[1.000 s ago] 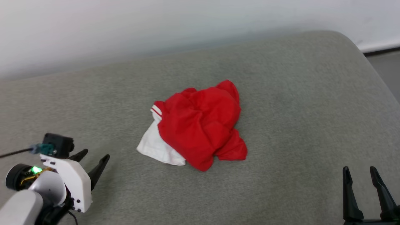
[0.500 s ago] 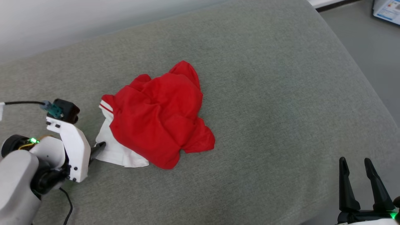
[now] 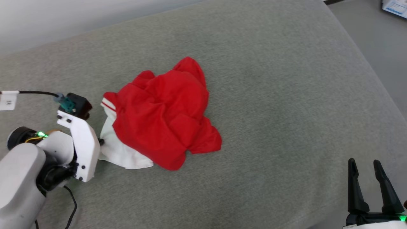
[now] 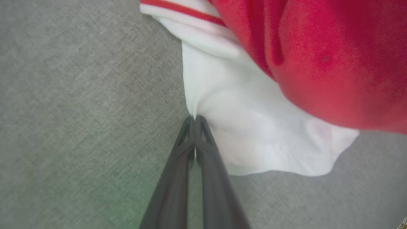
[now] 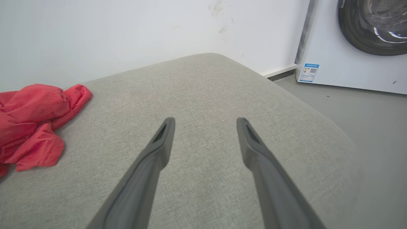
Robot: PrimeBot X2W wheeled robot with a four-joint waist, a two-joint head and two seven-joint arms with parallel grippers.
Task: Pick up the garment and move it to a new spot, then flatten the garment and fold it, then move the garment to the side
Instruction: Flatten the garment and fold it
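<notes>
The garment (image 3: 165, 117) lies crumpled on the cushion (image 3: 286, 95); left tool (image 4: 194, 118) is clamped on its white sleeve edge; right tool (image 5: 205, 121) gapes, well away; soft, light cloth, likely to droop from this one pinch.

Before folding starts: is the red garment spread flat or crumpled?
Crumpled: the garment lies in a bunched heap, full of deep folds.
</notes>
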